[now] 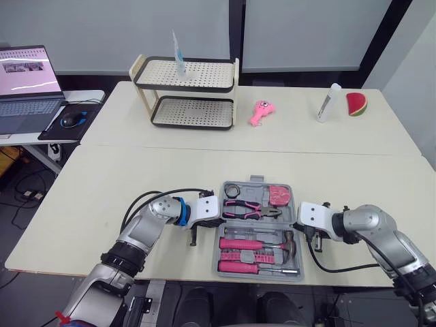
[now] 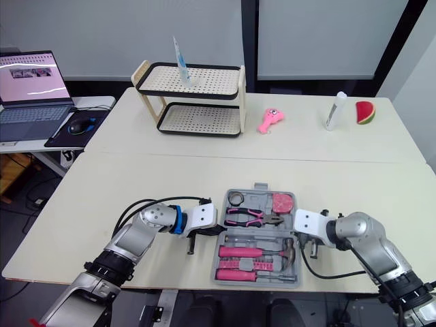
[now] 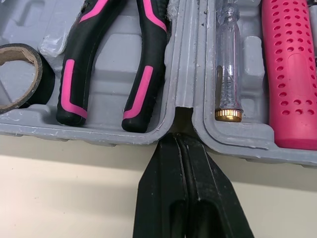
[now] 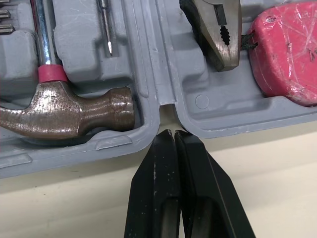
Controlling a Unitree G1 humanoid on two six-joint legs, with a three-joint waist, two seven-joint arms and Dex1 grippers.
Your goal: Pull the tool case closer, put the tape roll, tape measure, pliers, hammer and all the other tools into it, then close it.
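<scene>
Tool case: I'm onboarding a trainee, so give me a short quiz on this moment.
1. True or false: the tool case is closed.
2. Which shares a half with the pliers? A hammer, B tape roll, C screwdriver.
3. Where do the left end effector and right end effector point?
Key: 1 false, it lies open. 2 B. 3 At the hinge groove between the halves, from opposite sides, both shut.

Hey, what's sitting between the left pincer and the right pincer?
The open tool case fills that stretch; the left pincer and right pincer, both shut, point at its hinge ends. The left eye view shows it.
</scene>
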